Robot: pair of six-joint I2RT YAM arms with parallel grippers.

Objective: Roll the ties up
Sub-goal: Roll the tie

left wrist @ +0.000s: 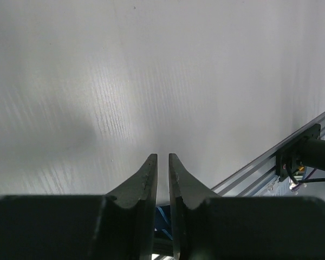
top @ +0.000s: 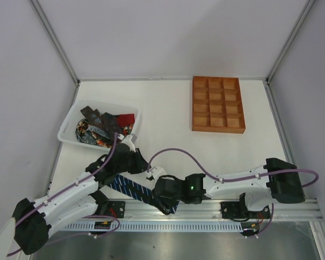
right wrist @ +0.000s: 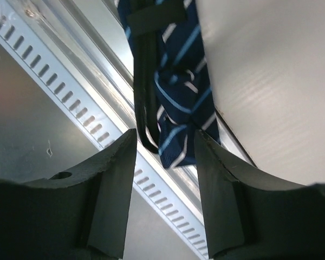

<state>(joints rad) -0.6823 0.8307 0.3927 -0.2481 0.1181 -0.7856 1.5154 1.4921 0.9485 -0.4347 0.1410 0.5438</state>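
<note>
Right gripper (right wrist: 165, 135): jaws apart, straddling folded end of navy tie (right wrist: 179, 108).
Tie: along table's near edge, end over rail (right wrist: 92, 116).
Left gripper (left wrist: 162, 158): fingers almost together; blue scrap low between them; can't tell if gripped.
Room: bare table (top: 168, 124) beyond; basket (top: 70, 123) far left, tray (top: 218, 129) far right.

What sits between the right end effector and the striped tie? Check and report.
Nothing visible. The navy striped tie lies directly in the gap of the open right end effector, its end over the metal rail. A dark narrow band runs alongside the tie, not across it.
</note>
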